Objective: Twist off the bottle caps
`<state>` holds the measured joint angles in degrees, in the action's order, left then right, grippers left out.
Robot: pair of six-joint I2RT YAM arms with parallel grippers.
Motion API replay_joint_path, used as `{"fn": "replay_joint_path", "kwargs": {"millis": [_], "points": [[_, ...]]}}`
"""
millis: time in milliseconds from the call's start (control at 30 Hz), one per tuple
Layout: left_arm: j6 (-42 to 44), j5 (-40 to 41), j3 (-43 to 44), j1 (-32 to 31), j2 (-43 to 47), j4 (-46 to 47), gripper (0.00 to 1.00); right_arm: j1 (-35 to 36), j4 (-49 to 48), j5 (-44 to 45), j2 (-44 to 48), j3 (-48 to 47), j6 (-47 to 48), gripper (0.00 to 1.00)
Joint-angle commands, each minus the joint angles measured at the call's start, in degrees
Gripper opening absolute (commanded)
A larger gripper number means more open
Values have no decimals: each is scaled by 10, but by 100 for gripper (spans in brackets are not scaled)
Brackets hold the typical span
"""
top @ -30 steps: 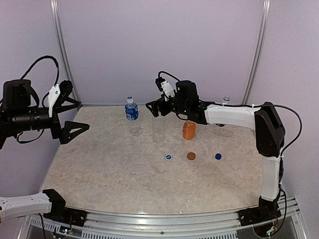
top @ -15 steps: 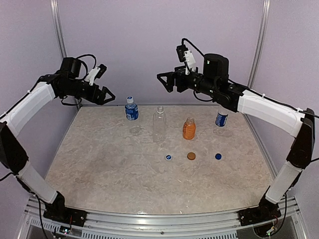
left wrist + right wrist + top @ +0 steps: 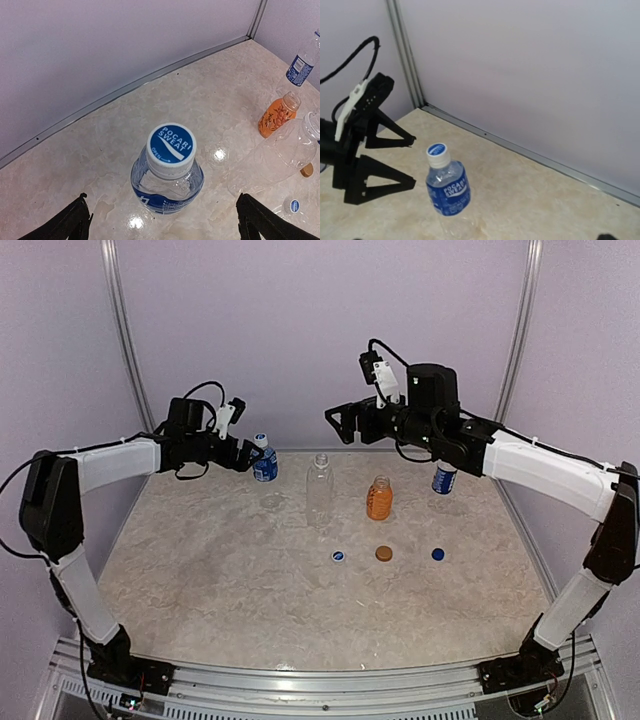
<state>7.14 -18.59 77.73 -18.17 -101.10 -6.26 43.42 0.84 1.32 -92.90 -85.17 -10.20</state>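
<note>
Left wrist view looks down on the one closed bottle point(image 3: 167, 175). Its blue cap point(image 3: 171, 145) is screwed on, and the bottle stands upright at the far left of the table point(image 3: 220, 570), close to the back wall. The left gripper point(image 3: 244, 453) is wide open and holds nothing. Its two fingers point(image 3: 75, 225) stand on both sides of the bottle, a little nearer to the camera, and do not touch it. The right gripper point(image 3: 338, 423) is open too, empty, high over the table and well apart from this bottle.

A tall clear bottle point(image 3: 319, 490) and an orange bottle point(image 3: 379, 498) stand without caps. The top of a second blue-label bottle point(image 3: 444, 478) is hidden by the right arm. Three loose caps point(image 3: 383, 553) lie in a row nearer to the front.

I think the main danger is that only one gripper takes the cap. Then the light bottle may turn together with the cap, and the thread will not open. If the fingers close too low, they will press the soft shoulder instead of the cap. A sideways push from one finger may also tip the bottle, and it could roll toward the tall clear bottle, which looks easy to knock over.
</note>
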Motion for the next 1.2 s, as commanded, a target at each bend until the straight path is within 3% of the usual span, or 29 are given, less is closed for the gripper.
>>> {"fn": "replay_joint_path", "kwargs": {"millis": [0, 167, 300, 500, 800, 1033, 1167], "points": [[13, -10, -26, 0, -18, 144, 99, 13, 34, 52, 18, 5, -13, 99], [-20, -79, -30, 33, -48, 203, 99, 27, 68, 79, 11, -16, -8, 99], [26, -127, -59, 25, -63, 250, 99, 34, 107, 101, -2, -44, 0, 99], [36, -114, -60, 9, -76, 288, 99, 34, 140, 112, -16, -73, 12, 99], [13, -125, 14, 29, -118, 247, 99, 34, 169, 122, -6, -67, 21, 99], [37, -153, 36, 15, -130, 214, 85, 35, 178, 134, 2, -64, 28, 99], [42, -155, 46, 18, -136, 198, 68, 34, 184, 136, 4, -64, 29, 99]]}}
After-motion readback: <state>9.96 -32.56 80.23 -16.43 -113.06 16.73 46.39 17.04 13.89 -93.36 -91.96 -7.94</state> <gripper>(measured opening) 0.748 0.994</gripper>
